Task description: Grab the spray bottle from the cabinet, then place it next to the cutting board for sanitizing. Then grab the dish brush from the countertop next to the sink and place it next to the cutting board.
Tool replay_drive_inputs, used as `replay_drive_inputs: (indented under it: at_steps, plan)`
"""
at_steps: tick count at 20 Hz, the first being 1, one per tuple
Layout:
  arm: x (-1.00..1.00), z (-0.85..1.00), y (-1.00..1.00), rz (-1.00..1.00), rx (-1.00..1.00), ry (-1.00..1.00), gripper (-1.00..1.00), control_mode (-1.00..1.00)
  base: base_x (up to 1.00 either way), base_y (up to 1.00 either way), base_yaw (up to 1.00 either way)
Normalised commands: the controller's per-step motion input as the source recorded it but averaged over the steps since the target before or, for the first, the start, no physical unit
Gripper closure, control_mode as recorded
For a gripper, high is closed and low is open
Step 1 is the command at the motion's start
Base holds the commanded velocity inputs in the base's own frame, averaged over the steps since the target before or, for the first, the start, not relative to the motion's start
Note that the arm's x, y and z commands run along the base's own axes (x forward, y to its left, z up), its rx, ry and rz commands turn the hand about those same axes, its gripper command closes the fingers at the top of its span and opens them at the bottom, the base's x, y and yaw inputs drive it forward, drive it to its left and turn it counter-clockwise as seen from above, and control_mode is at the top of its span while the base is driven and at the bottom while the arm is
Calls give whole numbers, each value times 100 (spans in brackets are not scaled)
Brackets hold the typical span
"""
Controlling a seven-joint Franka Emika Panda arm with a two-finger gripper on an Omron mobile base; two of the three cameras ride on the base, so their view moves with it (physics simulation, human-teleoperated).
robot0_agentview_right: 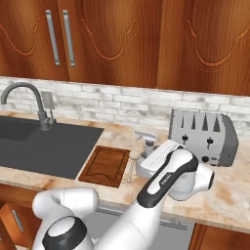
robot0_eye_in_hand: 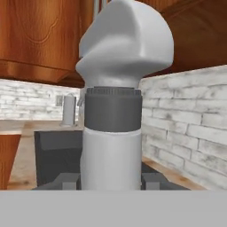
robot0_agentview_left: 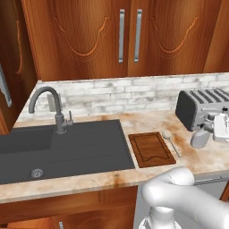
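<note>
gripper (robot0_eye_in_hand: 111, 181): we see it pinching the spray bottle (robot0_eye_in_hand: 116, 102), one dark finger tip (robot0_eye_in_hand: 66, 181) on each side of the pale neck, tight against it
spray bottle: in the hand view the grey collar and trigger head rise straight above the tips; from the left base view (robot0_agentview_left: 200, 137) it is at the white hand, low over the countertop (robot0_agentview_left: 89, 181), in front of the toaster (robot0_agentview_left: 201, 107); we can't tell if its base touches the slab
bottle vs board: from the right base view the nozzle (robot0_agentview_right: 145, 138) sits right of the cutting board (robot0_agentview_right: 105, 165), with the dish brush (robot0_agentview_right: 132, 166) between them
dish brush: we see it lying on the counter just beside the board's right edge, round head toward the wall
cutting board: flat on the counter, just right of the sink (robot0_agentview_left: 62, 150)
sink: dark basin, curved faucet (robot0_agentview_left: 49, 107) at its back edge
backsplash (robot0_agentview_left: 134, 91): pale brick
cabinet (robot0_agentview_left: 129, 36): doors closed above the backsplash, two silver bar handles side by side
</note>
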Motion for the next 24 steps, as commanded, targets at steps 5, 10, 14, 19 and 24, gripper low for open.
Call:
replay_drive_inputs:
  at_steps: [5, 10, 14, 19, 24]
  plan:
    - [39, -22, 0, 0, -1, 0, 100, -100, 0, 0, 0]
    - [32, -37, 0, 0, -4, -2, 100, -100, 0, 0, 0]
    - [26, -35, 0, 0, -1, -6, 100, -100, 0, 0, 0]
    - [22, -35, 0, 0, 0, -4, 100, -100, 0, 0, 0]
    - [18, -41, 0, 0, 0, 0, 100, -100, 0, 0, 0]
